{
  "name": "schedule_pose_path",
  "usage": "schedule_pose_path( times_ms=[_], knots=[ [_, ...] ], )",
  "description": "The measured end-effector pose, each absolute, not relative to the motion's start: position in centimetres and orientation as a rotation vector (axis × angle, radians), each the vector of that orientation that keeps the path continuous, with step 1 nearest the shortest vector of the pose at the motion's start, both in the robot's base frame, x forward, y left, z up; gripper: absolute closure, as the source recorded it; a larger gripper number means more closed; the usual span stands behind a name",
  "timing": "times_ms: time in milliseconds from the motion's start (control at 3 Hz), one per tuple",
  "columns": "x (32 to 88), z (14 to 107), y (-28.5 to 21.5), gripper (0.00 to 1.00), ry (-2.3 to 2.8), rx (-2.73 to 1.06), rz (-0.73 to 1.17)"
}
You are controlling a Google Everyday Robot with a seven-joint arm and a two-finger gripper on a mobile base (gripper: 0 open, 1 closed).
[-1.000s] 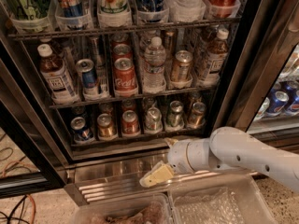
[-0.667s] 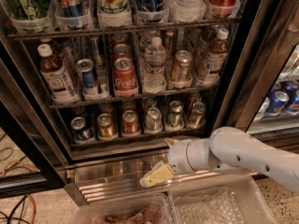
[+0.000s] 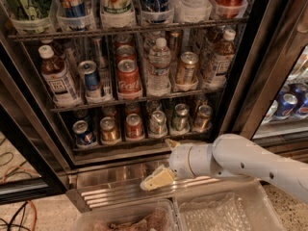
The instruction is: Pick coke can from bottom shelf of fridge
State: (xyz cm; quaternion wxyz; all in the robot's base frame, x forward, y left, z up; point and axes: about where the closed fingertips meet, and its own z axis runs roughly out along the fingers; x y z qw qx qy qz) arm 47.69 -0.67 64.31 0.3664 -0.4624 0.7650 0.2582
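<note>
The coke can (image 3: 134, 125), red with a silver top, stands third from the left on the bottom shelf (image 3: 144, 139) of the fridge (image 3: 239, 81). A blue can (image 3: 83, 132) and a gold-brown can (image 3: 109, 129) stand to its left, and silver and bronze cans to its right. My gripper (image 3: 164, 161) is open and empty. It hangs in front of the ribbed steel base (image 3: 110, 192), below and a little right of the coke can and apart from it. One cream fingertip (image 3: 156, 178) points down-left. The other sits just under the shelf edge.
The middle rack holds a bigger Coca-Cola can (image 3: 128, 77), bottles and cans. Two clear plastic bins (image 3: 226, 211) sit below the arm. The open door frame (image 3: 29, 143) stands at the left, with cables (image 3: 19, 211) on the floor. A second cooler with blue cans (image 3: 288, 103) is at the right.
</note>
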Motion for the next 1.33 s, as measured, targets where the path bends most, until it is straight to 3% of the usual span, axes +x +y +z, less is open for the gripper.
schedule_pose_path(
  times_ms=[1333],
  knots=[
    [49.4,61.0,5.5,0.00,1.770,-0.906,0.529]
  ],
)
